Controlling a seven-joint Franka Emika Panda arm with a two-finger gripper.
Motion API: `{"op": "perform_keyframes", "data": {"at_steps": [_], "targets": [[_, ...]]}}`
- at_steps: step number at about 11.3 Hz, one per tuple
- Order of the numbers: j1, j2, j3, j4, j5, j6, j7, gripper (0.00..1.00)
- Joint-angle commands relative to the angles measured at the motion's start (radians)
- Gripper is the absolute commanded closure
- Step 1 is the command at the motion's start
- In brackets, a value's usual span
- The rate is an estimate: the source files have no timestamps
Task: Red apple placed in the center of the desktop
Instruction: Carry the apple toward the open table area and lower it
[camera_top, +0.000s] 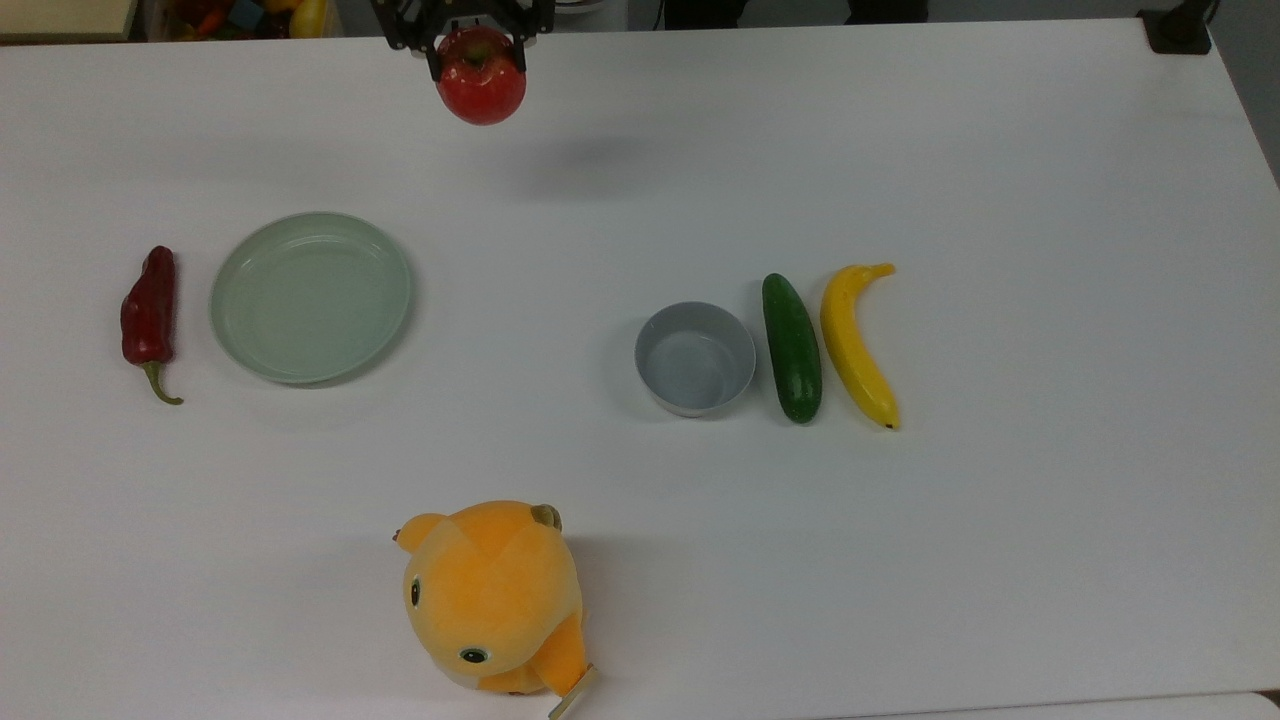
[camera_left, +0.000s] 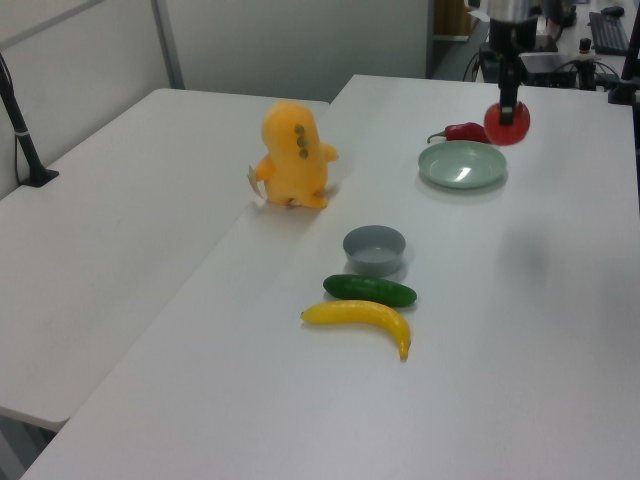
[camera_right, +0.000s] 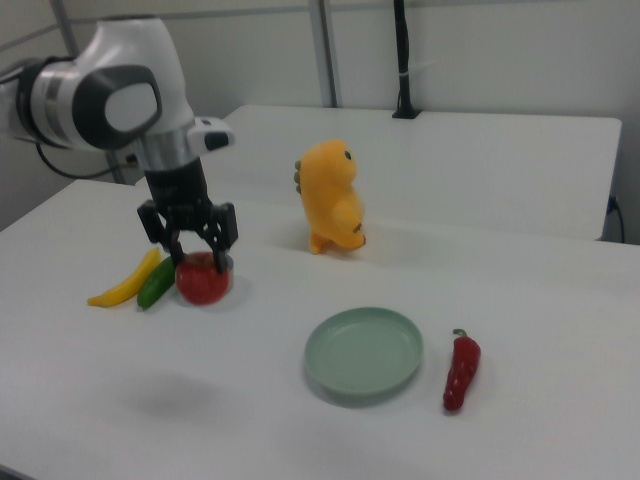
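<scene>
Chili pepper (camera_top: 149, 318), dark red, is seen at the top view's left on the white worktop (camera_top: 1050, 560), with its green stem pointing toward the bottom edge. Just beside it, on its right, a pale green plate (camera_top: 311, 296) lies flat and apart from it. Further right and near the top view's upper edge, the red apple (camera_top: 481, 79) is held off the worktop by the black pincer (camera_top: 478, 52), whose fingers are pressed against the apple's two sides near the stem dimple; a soft shadow is cast on the surface to the apple's right. Near the bottom edge an orange plush toy (camera_top: 491, 596) is standing. Right of the middle, a grey bowl (camera_top: 695, 359) is set upright, then a green cucumber (camera_top: 792, 346) just beside it, then a yellow banana (camera_top: 856, 344), the three in a close row.

In the left view the apple (camera_left: 508, 122) is seen raised over the far part of the worktop, near the plate (camera_left: 462, 164). In the right view the pincer (camera_right: 201, 266) is seen hanging from the white and grey arm (camera_right: 120, 92), clamped on the apple (camera_right: 203, 279).
</scene>
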Motion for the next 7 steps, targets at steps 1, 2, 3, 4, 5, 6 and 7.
{"op": "perform_keyframes", "data": {"at_steps": [1,2,3,4,5,6,7], "targets": [[-0.023,-0.032,-0.002,-0.156,0.017,0.119,-0.062,0.85],[-0.024,-0.032,-0.002,-0.198,0.017,0.165,-0.062,0.85],[-0.032,-0.029,-0.002,-0.242,0.015,0.220,-0.062,0.85],[-0.033,-0.027,-0.002,-0.299,0.014,0.304,-0.064,0.85],[-0.033,-0.026,-0.002,-0.348,0.014,0.385,-0.062,0.85],[-0.033,-0.018,-0.002,-0.382,0.015,0.453,-0.062,0.85],[-0.032,-0.007,-0.002,-0.408,0.015,0.507,-0.062,0.85]]}}
